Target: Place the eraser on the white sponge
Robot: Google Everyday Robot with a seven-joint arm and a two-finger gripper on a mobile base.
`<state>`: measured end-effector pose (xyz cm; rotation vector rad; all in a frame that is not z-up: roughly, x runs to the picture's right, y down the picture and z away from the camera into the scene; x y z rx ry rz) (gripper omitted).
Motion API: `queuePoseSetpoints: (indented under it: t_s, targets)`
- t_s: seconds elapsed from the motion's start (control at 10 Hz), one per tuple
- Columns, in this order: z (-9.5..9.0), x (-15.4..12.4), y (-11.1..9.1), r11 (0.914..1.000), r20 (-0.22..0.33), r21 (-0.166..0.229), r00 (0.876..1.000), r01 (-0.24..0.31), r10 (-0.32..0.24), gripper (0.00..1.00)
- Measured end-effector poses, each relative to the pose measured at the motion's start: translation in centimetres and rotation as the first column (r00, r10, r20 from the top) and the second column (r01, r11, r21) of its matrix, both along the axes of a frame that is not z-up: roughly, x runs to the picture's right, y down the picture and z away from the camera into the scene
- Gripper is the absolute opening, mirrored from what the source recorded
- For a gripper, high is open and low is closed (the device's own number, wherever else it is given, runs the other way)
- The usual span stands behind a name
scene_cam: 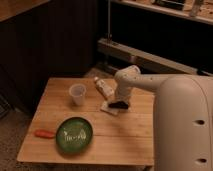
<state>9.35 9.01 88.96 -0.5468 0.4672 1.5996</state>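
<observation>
A white sponge [108,108] lies flat on the wooden table [130,135], right of centre. My gripper [120,104] hangs from the white arm and sits right over the sponge's right part. A dark object, apparently the eraser [120,105], is at the gripper's tip on or just above the sponge. I cannot tell whether it is still held.
A clear plastic cup [77,94] stands at the left. A small bottle [103,87] lies on its side behind the sponge. A green pan [74,135] sits near the front, with its orange handle pointing left. My white body fills the right.
</observation>
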Motion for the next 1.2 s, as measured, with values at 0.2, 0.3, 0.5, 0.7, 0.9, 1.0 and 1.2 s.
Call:
queuePoseSetpoints:
  t_s: [0.2, 0.3, 0.5, 0.7, 0.9, 1.0, 1.2]
  targets:
    - [-0.6, -1.2, 0.2, 0.9998, 0.015, 0.005, 1.000, 0.018, -0.018, 0.35]
    - [-0.8, -2.0, 0.3, 0.9996, 0.023, 0.006, 0.999, 0.027, -0.028, 0.43]
    - [-1.1, -2.7, 0.5, 0.9989, 0.025, 0.012, 0.999, 0.045, -0.045, 0.63]
    - [-1.2, -3.8, 0.5, 0.9979, 0.028, 0.018, 0.998, 0.063, -0.063, 0.79]
    - [-1.3, -4.4, 0.4, 0.9966, 0.024, 0.027, 0.997, 0.077, -0.078, 0.80]
    - [-1.3, -4.5, 0.3, 0.9962, 0.021, 0.031, 0.996, 0.082, -0.082, 0.80]
    - [-1.2, -5.6, -0.1, 0.9950, 0.026, 0.039, 0.995, 0.092, -0.093, 0.80]
